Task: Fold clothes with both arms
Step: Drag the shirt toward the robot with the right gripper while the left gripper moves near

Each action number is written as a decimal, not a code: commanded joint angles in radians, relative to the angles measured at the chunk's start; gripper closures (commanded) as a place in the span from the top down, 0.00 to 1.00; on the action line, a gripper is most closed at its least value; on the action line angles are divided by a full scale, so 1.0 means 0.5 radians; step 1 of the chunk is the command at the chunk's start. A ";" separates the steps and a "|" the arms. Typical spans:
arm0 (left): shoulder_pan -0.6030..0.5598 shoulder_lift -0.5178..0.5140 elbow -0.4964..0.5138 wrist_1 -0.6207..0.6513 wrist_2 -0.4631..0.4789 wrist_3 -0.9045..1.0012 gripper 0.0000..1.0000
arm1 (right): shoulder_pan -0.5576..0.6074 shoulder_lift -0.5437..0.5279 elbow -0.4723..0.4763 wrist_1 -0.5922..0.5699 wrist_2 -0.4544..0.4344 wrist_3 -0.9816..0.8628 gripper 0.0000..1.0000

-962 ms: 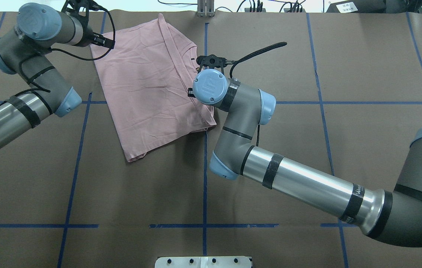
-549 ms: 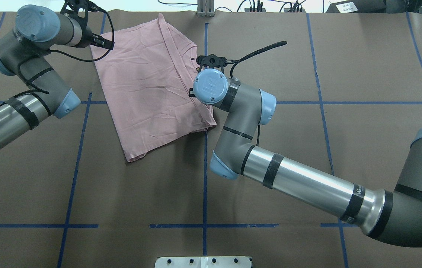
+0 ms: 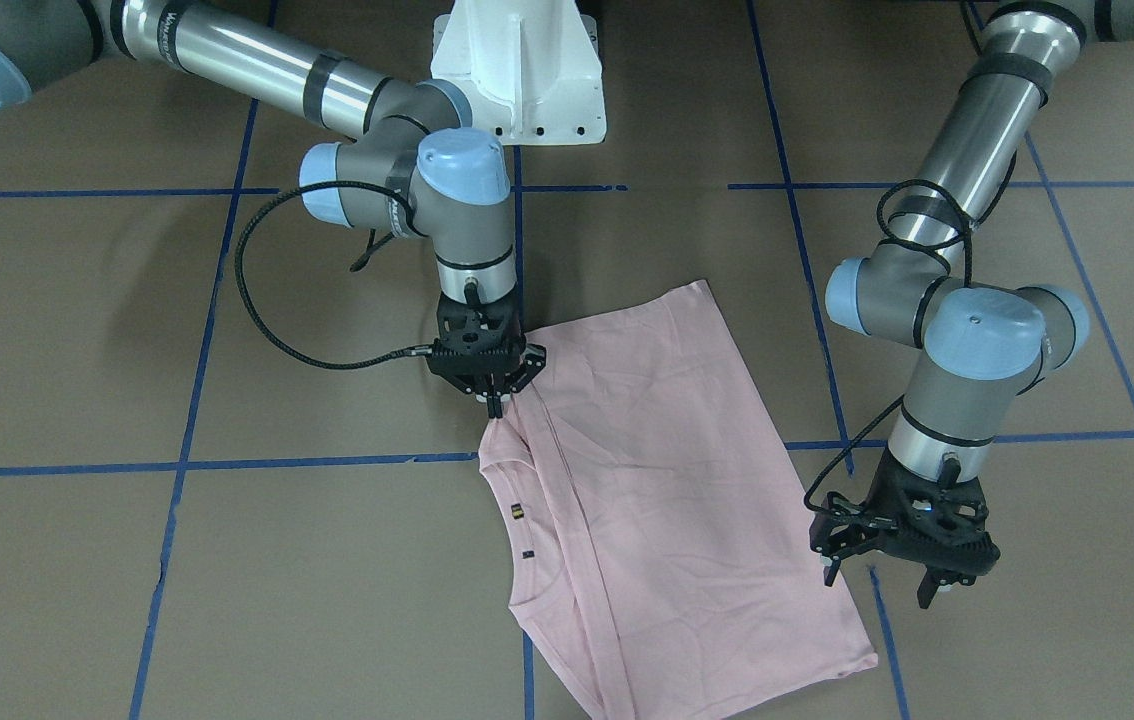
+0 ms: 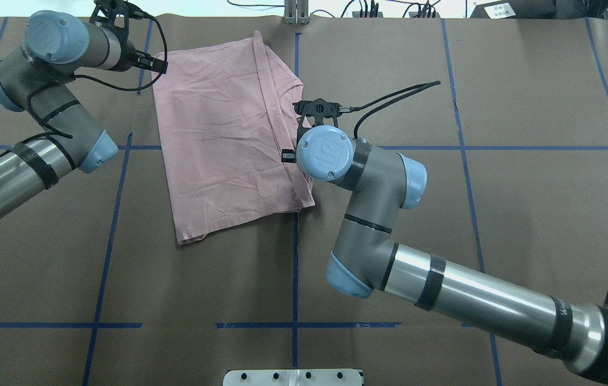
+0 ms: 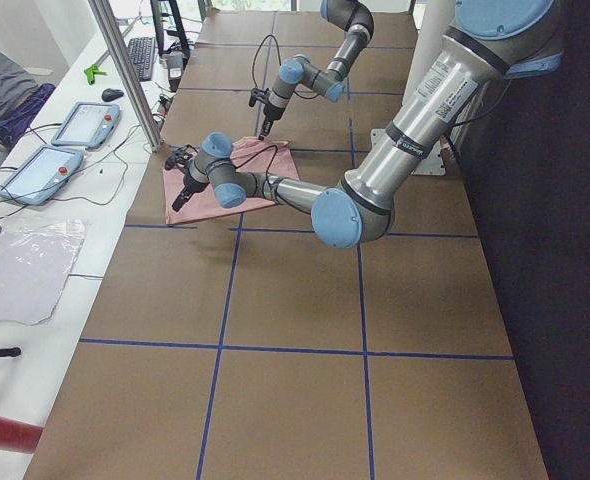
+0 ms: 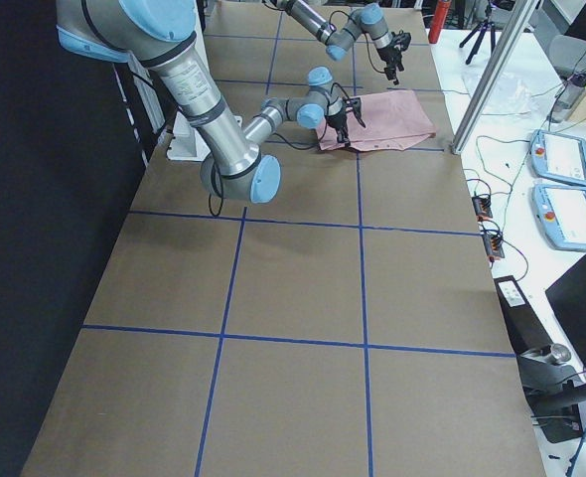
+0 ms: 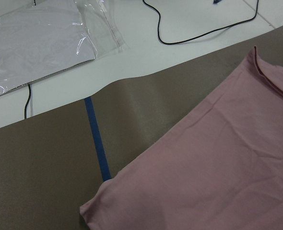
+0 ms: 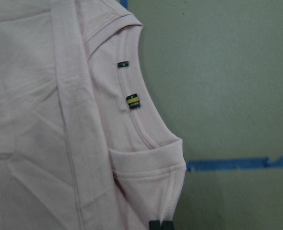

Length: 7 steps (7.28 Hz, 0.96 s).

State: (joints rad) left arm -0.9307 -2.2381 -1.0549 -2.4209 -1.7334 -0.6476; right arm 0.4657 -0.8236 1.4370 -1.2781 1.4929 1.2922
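Brown table (image 3: pixel 127 560) holds the folded pink shirt (image 3: pixel 667 500), soft and light, we judge, best taken at edges. Our right gripper (image 3: pixel 494 404) pinches its shoulder; our left gripper (image 3: pixel 879 583) hangs open beside a corner.

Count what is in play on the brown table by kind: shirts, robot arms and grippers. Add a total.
Shirts: 1, the pink shirt
Robot arms: 2, the left arm and the right arm
Grippers: 2, the left gripper, open beside the shirt, and the right gripper, shut on the shirt's edge
Total: 5
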 commanded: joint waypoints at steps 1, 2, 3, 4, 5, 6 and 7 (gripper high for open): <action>0.005 0.003 -0.032 0.001 0.000 -0.015 1.00 | -0.265 -0.446 0.621 -0.137 -0.227 0.060 0.00; 0.020 0.027 -0.065 0.001 0.000 -0.027 1.00 | -0.378 -0.637 0.800 -0.144 -0.358 0.060 0.00; 0.027 0.031 -0.078 0.001 0.000 -0.030 1.00 | -0.404 -0.730 0.877 -0.144 -0.372 0.060 0.00; 0.036 0.031 -0.078 0.001 0.000 -0.045 1.00 | -0.419 -0.767 0.878 -0.141 -0.396 0.060 0.00; 0.051 0.028 -0.081 0.001 0.000 -0.052 1.00 | -0.422 -0.764 0.878 -0.144 -0.406 0.060 0.13; 0.076 0.043 -0.154 0.001 -0.015 -0.055 1.00 | -0.434 -0.792 0.902 -0.141 -0.442 0.057 0.99; 0.140 0.152 -0.346 0.013 -0.018 -0.061 1.00 | -0.434 -0.883 1.021 -0.144 -0.415 0.051 1.00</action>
State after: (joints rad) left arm -0.8908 -2.2064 -1.1415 -2.4193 -1.7389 -0.6744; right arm 0.2515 -1.2233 1.8962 -1.3491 1.2824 1.3206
